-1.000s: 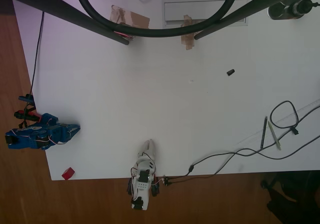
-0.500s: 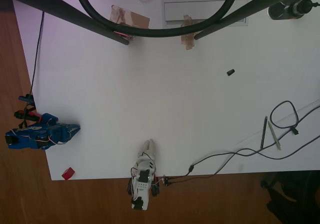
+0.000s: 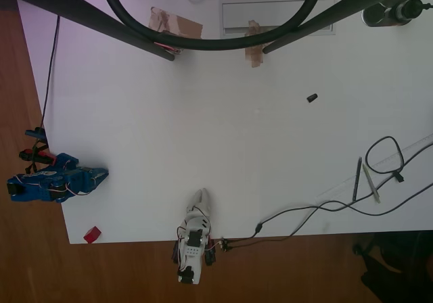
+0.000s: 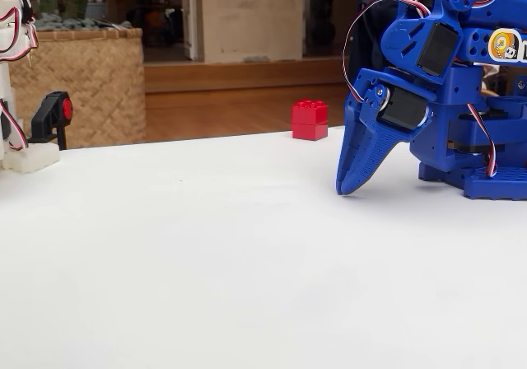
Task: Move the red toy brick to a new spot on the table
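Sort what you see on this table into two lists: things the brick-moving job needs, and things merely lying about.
Needed for the job:
- red toy brick, at the table's corner
- table
- blue arm's gripper, jaws resting together near the brick

Merely lying about:
- small black cap
- two pens
- black cables
- taped cardboard pieces
- white arm

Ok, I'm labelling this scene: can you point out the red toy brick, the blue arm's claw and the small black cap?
red toy brick (image 4: 310, 119), fixed view, front face.
claw (image 4: 350, 186), fixed view, near its lowered tip.
small black cap (image 3: 312, 98), overhead view, its middle.
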### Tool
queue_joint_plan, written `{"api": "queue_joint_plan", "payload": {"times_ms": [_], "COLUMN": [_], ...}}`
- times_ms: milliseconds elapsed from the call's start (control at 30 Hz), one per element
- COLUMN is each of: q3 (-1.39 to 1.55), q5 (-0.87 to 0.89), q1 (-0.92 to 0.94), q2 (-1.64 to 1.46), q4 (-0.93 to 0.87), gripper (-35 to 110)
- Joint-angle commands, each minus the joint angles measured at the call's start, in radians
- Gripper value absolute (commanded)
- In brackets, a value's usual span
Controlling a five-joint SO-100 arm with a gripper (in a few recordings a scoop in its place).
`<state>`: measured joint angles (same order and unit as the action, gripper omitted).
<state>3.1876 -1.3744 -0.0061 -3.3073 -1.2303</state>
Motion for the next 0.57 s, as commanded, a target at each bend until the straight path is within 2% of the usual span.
{"api": "queue_joint_plan", "payload": {"times_ms": [0, 533], "q3": [0.032, 0.032], "q5": [0.005, 0.005], "q1": [-0.005, -0.005], "q2": [-0.032, -0.032], "q4": [0.011, 0.011], "gripper": [1, 1]}}
